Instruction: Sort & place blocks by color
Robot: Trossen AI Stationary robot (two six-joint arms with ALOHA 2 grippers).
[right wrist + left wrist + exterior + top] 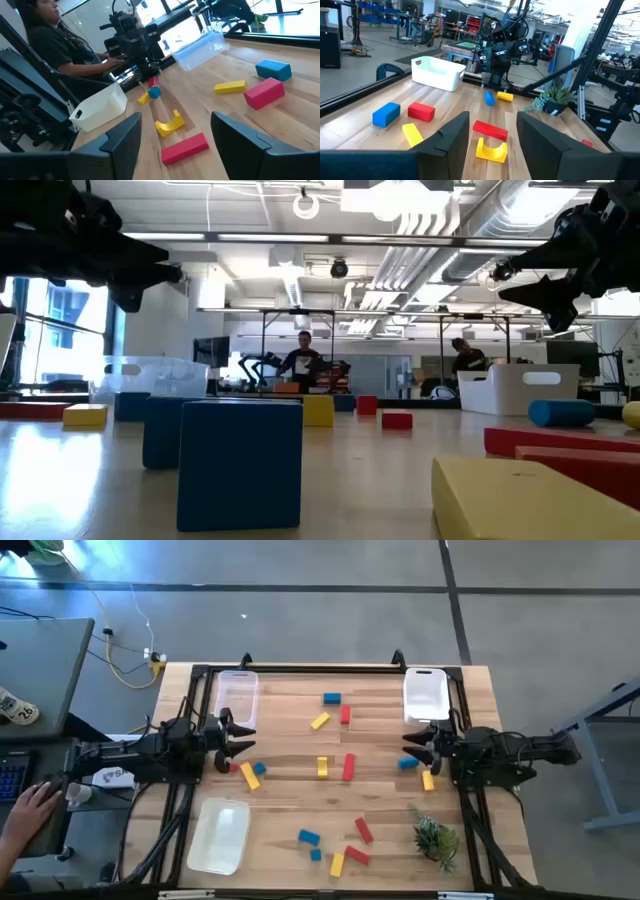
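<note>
From above, the blocks [348,767] lie scattered over the table [280,810], none yet in the three bins; the left gripper [240,737] hovers spread and empty at the left edge, just beside a yellow bar [249,776] that lies diagonally, with a small blue block [259,769] touching it. The right gripper [413,747] waits opposite, also released and empty, a blue block [407,763] and yellow block [428,780] near it. From table height both grippers hang clear above the wood. The left wrist view shows its fingers [451,137] parted, a yellow arch [491,150] and red bar [490,129] ahead between them. The right wrist view shows its fingers [122,139] likewise wide, holding nothing.
</note>
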